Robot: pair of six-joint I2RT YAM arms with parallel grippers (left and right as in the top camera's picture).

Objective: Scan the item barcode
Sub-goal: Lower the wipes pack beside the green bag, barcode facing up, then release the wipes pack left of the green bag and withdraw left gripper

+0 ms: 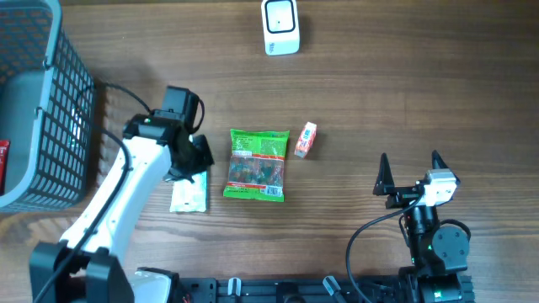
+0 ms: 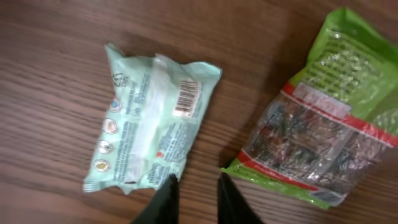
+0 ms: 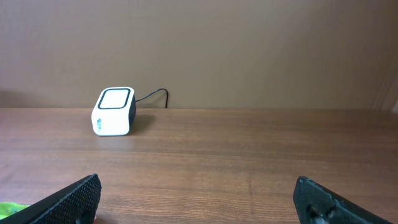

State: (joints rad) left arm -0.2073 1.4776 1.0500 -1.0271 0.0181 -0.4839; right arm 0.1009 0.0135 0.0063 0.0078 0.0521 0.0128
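A pale green packet (image 2: 149,124) lies flat on the wooden table with its barcode (image 2: 186,98) facing up. My left gripper (image 2: 196,180) hovers at the packet's lower right corner. Its jaws are nearly shut, with a narrow strip of bare wood between them and nothing held. In the overhead view the packet (image 1: 189,196) lies just below the left gripper (image 1: 192,160). The white scanner (image 1: 280,25) stands at the far edge, also seen in the right wrist view (image 3: 114,112). My right gripper (image 1: 410,172) rests wide open and empty at the near right.
A green snack bag (image 1: 257,165) lies right of the packet, close to the left fingers (image 2: 233,199). A small red and white box (image 1: 305,140) sits beside the bag. A grey wire basket (image 1: 50,109) stands at the far left.
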